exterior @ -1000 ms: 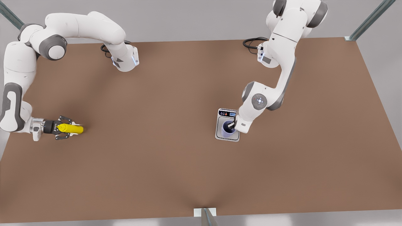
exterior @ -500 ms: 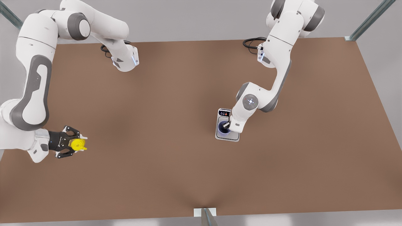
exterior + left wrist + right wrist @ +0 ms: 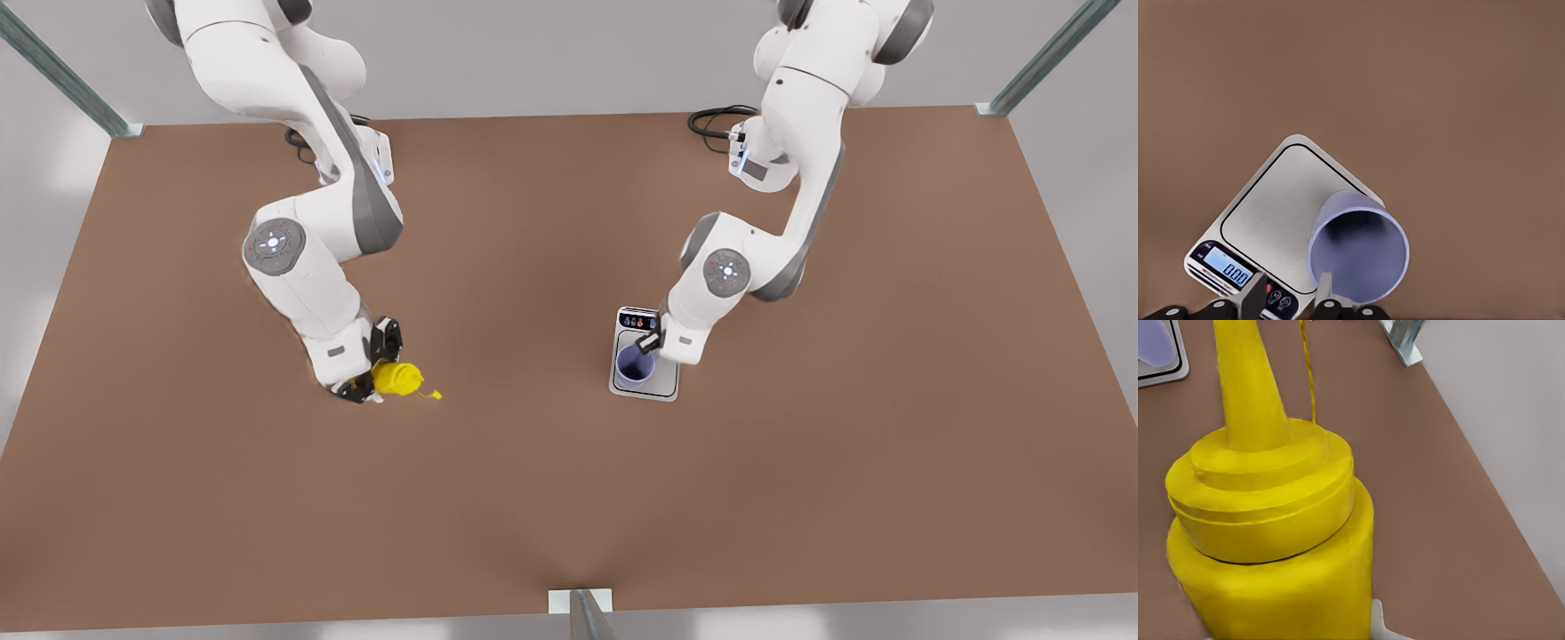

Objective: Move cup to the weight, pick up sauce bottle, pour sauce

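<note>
Your right gripper (image 3: 372, 366) is on the front view's left, clamped around the body of the sauce bottle (image 3: 396, 378), which it carries above the brown table (image 3: 533, 498) with the pointed nozzle aimed toward the front view's right, in the direction of the weight (image 3: 645, 366). In the right wrist view the yellow sauce bottle (image 3: 1265, 533) looms large, its stepped cap and cone tip running away from the camera, and a corner of the weight (image 3: 1161, 353) with the cup (image 3: 1153, 339) on it sits beyond the tip. The bottle is well apart from the scale, with bare table between them. Your left gripper (image 3: 651, 343) is on the front view's right, low over the weight's display end, just beside the cup (image 3: 635, 364). The cup stands upright on the silver plate, toward the plate's left edge in the front view, its dark inside showing. From the left wrist view you can see the left gripper (image 3: 1290, 300) with its fingers (image 3: 1255, 299) spread apart; one fingertip is at the cup's (image 3: 1361, 247) rim, and whether it touches the cup cannot be told; nothing is held between them. The weight (image 3: 1271, 220) lies flat beneath, its blue display lit along the dark strip.
</note>
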You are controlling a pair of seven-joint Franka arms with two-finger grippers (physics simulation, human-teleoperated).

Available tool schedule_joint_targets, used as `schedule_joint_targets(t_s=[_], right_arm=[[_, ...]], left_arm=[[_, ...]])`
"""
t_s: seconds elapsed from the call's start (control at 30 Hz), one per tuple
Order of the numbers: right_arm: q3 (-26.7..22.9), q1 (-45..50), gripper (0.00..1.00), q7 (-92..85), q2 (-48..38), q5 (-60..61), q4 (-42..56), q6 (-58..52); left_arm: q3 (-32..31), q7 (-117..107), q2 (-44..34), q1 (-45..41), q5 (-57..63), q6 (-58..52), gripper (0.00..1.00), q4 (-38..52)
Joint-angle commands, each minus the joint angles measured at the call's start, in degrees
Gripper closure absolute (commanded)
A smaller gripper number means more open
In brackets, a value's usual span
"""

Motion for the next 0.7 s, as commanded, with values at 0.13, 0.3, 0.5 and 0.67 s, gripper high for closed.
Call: schedule_joint_targets(t_s=[0.13,0.3,0.5,0.67], right_arm=[[0.0,10.29,0.47,22.81,0.64,-18.69,-1.5,-0.39],[0.0,20.75,0.47,42.94,10.75,-32.58,8.25,-8.56],[0.0,31.39,0.48,45.41,23.23,-48.57,22.84,-18.13],[-0.08,33.24,0.48,32.58,26.48,-60.0,23.81,-25.79]], left_arm=[[13.76,10.44,-9.5,0.47,-2.8,-8.57,0.43,-2.11],[12.1,44.73,-11.07,21.4,4.92,-32.39,0.0,15.38],[11.13,51.76,-10.29,18.49,6.69,-46.46,0.0,29.53],[10.95,52.11,-12.92,18.4,5.99,-46.55,0.0,29.79]])
